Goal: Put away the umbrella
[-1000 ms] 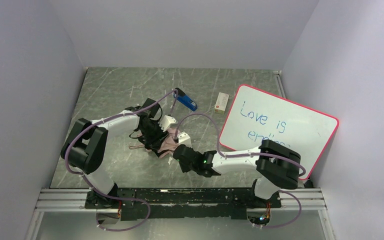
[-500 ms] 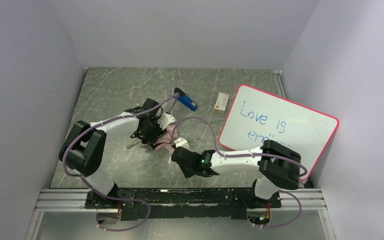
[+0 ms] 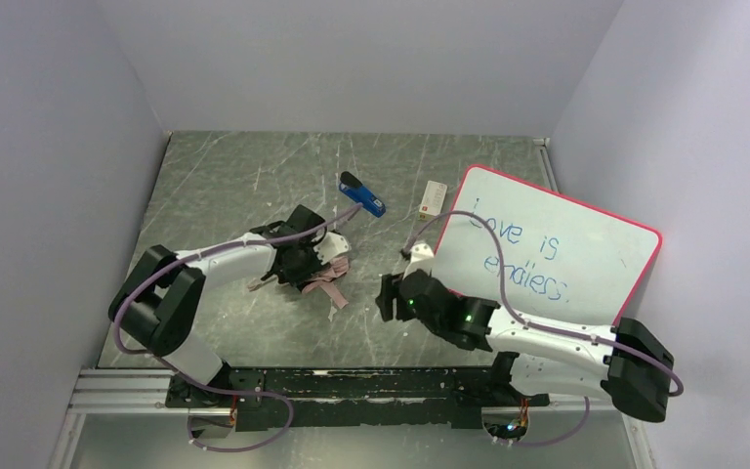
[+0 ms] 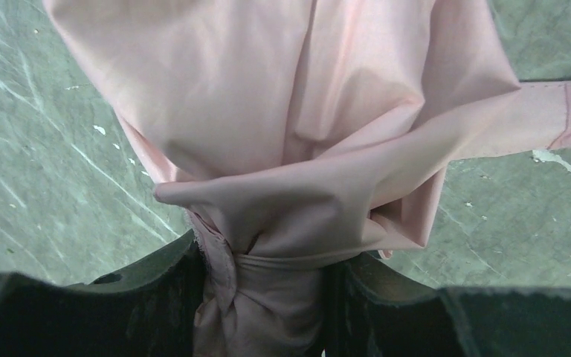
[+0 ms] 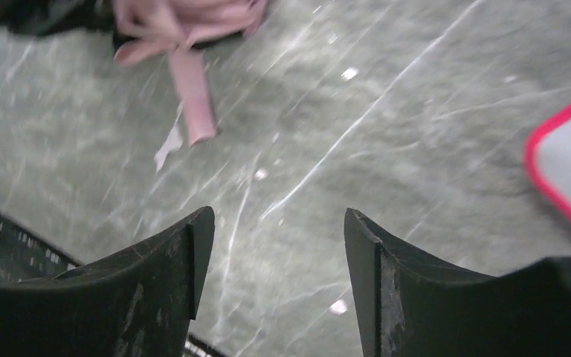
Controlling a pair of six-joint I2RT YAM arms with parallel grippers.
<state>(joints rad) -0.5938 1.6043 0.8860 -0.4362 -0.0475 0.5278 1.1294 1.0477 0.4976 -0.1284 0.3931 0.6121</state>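
Top external view: the umbrella (image 3: 320, 276) lies as a crumpled bundle on the grey marbled table (image 3: 215, 176), a little left of centre and about midway between the near and far edges; pale pink fabric shows on its right side and black on its left, and a pink strap (image 3: 336, 293) trails from it toward the near right; the left gripper (image 3: 303, 262) sits on the bundle, its arm reaching in from the near left; the left wrist view shows the jaws clamped on a gathered neck of pink fabric, a dark finger (image 4: 119, 312) on each side of the pinch, the cloth billowing out beyond them; a flat pink band runs off to the right edge of that view; the right gripper (image 3: 388, 296) stands to the right of the umbrella, apart from it; the right wrist view shows its jaws spread with only bare table between them, while the strap end and some pink folds lie beyond the fingertips at the upper left, blurred; whether those fingertips touch the table I cannot tell; a small blue-and-black stapler (image 3: 362, 195) rests beyond the umbrella, slightly to the right, with a small white box (image 3: 434, 200) further right; a red-framed whiteboard (image 3: 566, 249) with blue handwriting fills the right side of the table, close behind the right gripper.
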